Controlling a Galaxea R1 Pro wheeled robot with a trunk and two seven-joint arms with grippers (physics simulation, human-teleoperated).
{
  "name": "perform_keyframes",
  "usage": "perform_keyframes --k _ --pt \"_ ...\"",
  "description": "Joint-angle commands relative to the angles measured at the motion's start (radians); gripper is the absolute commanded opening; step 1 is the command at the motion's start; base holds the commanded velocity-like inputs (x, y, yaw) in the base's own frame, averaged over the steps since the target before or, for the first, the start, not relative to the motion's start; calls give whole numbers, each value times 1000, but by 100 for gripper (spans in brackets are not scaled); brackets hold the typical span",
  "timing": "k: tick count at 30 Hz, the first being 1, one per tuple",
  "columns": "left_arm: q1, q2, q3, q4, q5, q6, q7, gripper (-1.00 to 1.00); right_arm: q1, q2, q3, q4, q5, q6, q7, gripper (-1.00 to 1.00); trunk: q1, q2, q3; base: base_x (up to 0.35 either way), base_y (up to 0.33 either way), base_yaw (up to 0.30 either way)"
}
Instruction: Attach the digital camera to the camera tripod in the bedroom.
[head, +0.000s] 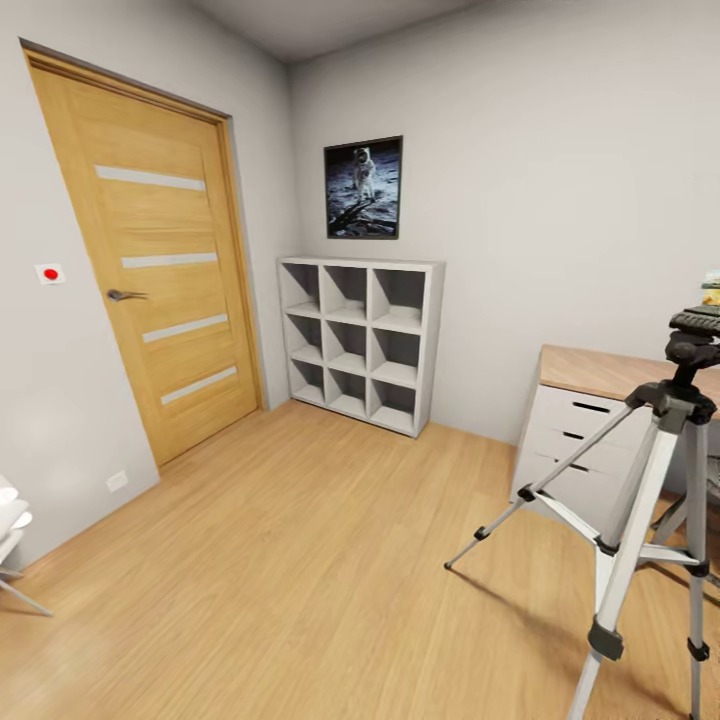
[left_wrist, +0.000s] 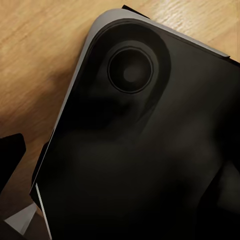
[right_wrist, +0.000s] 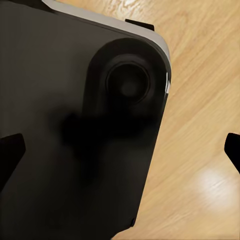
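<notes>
The bedroom (head: 300, 560) spreads out in the head view with a light wood plank floor and pale grey walls. A wooden door (head: 160, 270) with four pale horizontal strips and a lever handle stands shut in the left wall. Against the far wall sits a white cube shelf (head: 360, 340), three compartments wide and three high, and above it hangs a dark framed picture (head: 363, 187) of an astronaut. At the right edge is a wood-topped white desk (head: 585, 400) with drawers.

In front of that desk stands the camera tripod (head: 640, 520), upright on silver-grey legs spread over the floor, with black joints and a black head (its top plate looks bare, though the frame edge cuts it off). A small white plate with a red dot (head: 49, 273) is fixed to the wall left of the door.

In the left wrist view a broad dark rounded panel of the robot's own body (left_wrist: 150, 165) lies over the plank floor; a dark tip of the left gripper (left_wrist: 10, 160) shows at the edge, and whether it is released or clenched cannot be told. In the right wrist view two dark tips of the right gripper (right_wrist: 120, 150) sit far apart at opposite edges, released, holding nothing.
</notes>
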Motion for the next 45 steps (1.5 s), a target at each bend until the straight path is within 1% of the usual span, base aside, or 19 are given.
perform_keyframes --k 1,9,25,26,31,34,36,39,41,42,43,44,45 --pt "0 0 0 -1 3 -1 1 100 0 0 -1 -1 7 -1 -1 100 0 0 -1 0 0 -44" --pt "0 0 0 -1 3 -1 1 100 0 -3 7 -1 10 -1 0 100 0 0 -1 0 0 -15" --pt "0 0 -1 -1 3 -1 1 100 0 -4 8 -1 10 -1 0 100 0 0 -1 0 0 -1" --pt "0 0 -6 -2 0 -1 0 100 0 -5 7 -1 11 -1 -1 100 0 0 -1 0 0 0" --pt "0 3 -9 -4 -5 -1 -1 100 0 -6 10 -3 19 2 3 100 0 0 -1 0 0 0" --pt "0 17 -9 -28 -7 5 -1 100 0 -6 11 -9 34 5 10 100 0 0 -1 0 0 0" --pt "0 29 -9 -60 -8 9 0 100 -1 -4 10 -26 47 6 12 100 0 0 -1 0 0 0" --pt "-1 52 -10 -131 -10 21 1 100 -1 0 9 -87 70 11 15 100 0 0 -1 0 0 0" --pt "-1 75 -10 -190 -10 45 1 100 -1 3 9 -147 86 22 18 100 0 0 -1 0 0 0" --pt "-1 103 -8 -255 -10 88 1 100 -1 5 9 -221 103 50 24 100 0 0 -1 0 0 0" --pt "-1 117 -7 -290 -9 118 0 100 -1 5 9 -262 110 72 27 100 0 0 -1 0 0 0" --pt "-1 146 -6 -368 -6 193 -1 100 -1 6 9 -351 118 130 37 100 0 0 -1 0 0 0" --pt "-2 173 -4 -456 -3 282 -1 100 -1 7 8 -451 123 202 50 100 0 0 -1 0 0 0"
